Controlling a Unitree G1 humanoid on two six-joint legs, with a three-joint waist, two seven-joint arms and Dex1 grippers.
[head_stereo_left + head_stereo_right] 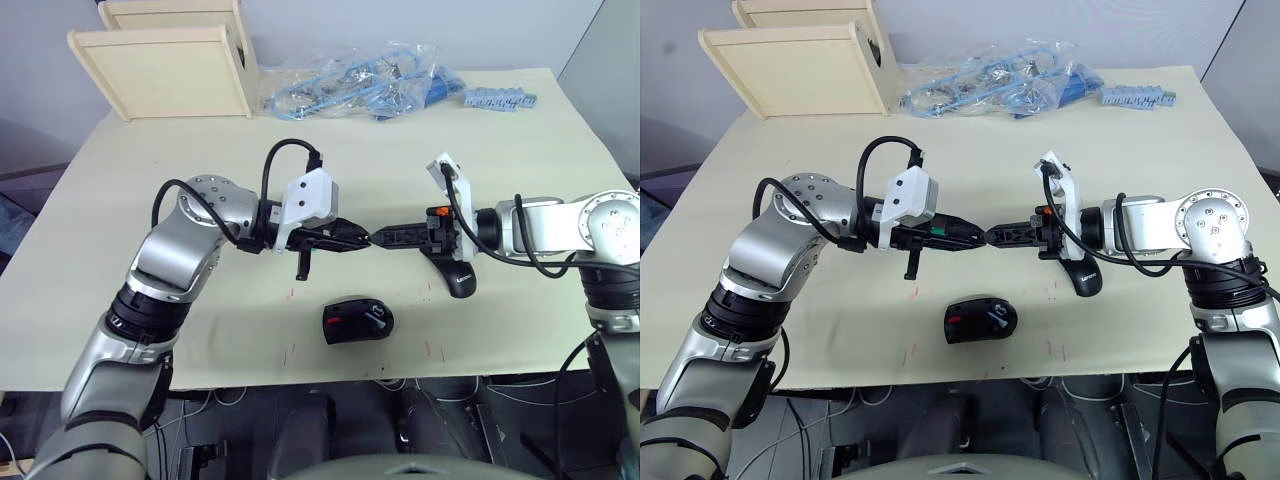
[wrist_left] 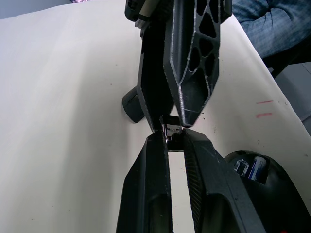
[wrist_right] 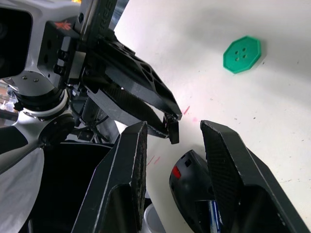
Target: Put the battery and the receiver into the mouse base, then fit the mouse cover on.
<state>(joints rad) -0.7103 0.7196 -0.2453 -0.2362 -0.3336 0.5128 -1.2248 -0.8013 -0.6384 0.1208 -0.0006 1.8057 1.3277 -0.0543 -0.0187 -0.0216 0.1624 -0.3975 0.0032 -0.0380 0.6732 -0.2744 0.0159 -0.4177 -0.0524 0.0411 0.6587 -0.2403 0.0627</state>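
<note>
Receiver (image 2: 171,131): pinched in my left gripper (image 1: 360,237) tip-to-tip with my spread, empty right gripper (image 1: 378,238) for handover above the mouse base (image 1: 357,322), battery (image 2: 256,168) seated; mouse cover (image 1: 455,273) waits beside.

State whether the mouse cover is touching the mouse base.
Apart. The left eye view shows bare table between the mouse cover and the mouse base.
</note>
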